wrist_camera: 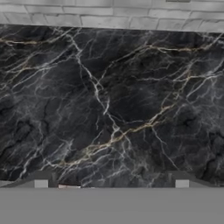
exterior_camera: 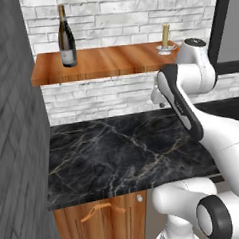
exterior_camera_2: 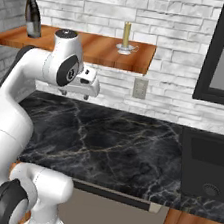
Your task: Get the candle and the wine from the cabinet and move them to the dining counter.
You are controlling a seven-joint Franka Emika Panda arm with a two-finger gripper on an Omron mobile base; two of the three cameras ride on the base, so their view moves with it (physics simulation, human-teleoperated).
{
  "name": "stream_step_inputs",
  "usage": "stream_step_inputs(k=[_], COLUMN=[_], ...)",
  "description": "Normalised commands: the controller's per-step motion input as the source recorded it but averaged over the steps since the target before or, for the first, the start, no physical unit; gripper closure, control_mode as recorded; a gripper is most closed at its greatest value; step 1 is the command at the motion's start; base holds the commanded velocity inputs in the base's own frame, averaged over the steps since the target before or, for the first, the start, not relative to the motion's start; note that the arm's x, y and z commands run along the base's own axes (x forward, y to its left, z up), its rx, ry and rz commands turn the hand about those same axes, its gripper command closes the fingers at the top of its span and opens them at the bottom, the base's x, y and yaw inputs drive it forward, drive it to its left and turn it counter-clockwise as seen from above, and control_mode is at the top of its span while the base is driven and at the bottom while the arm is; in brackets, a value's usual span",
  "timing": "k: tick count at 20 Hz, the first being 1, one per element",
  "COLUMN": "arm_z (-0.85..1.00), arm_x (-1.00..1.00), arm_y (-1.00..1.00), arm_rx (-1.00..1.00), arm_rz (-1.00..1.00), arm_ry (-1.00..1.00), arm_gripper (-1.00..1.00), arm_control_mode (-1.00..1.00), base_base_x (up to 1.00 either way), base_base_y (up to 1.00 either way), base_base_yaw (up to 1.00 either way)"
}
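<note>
On cabinet: wine left, candle right; tool spread over wall counter.

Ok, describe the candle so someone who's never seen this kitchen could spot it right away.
Find the orange-brown wooden shelf on the white brick wall above the black marble counter. The candle stands near the shelf's right end, far from the wine at the left. It is a short yellowish taper in a small white saucer, much lower than the dark bottle.
</note>
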Motion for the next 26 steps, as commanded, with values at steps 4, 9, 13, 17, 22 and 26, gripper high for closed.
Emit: stream_step_inputs(k=[4,9,13,17,22,26], arm_z=[0.02,0.17,0.13,0.3,0.59,0.73], arm_x=[-0.09,-0.09,0.0,0.0,0.0,0.0], arm_y=[-0.51,-0.34,-0.13,-0.04,0.0,-0.05], arm_rx=[0.01,0.0,0.0,0.0,0.0,0.0], arm_rz=[-0.01,-0.01,-0.02,-0.01,-0.05,-0.07], arm_ry=[-0.15,-0.21,-0.14,-0.14,-0.13,-0.06], arm_gripper=[-1.0,-1.0,-1.0,-1.0,-1.0,-1.0], arm_control_mode=[-1.0,-1.0,-1.0,-1.0,-1.0,-1.0], base_base_x=[0.0,0.0,0.0,0.0,0.0,0.0], base_base_y=[0.0,0.0,0.0,0.0,0.0,0.0], base_base_yaw=[0.0,0.0,0.0,0.0,0.0,0.0])
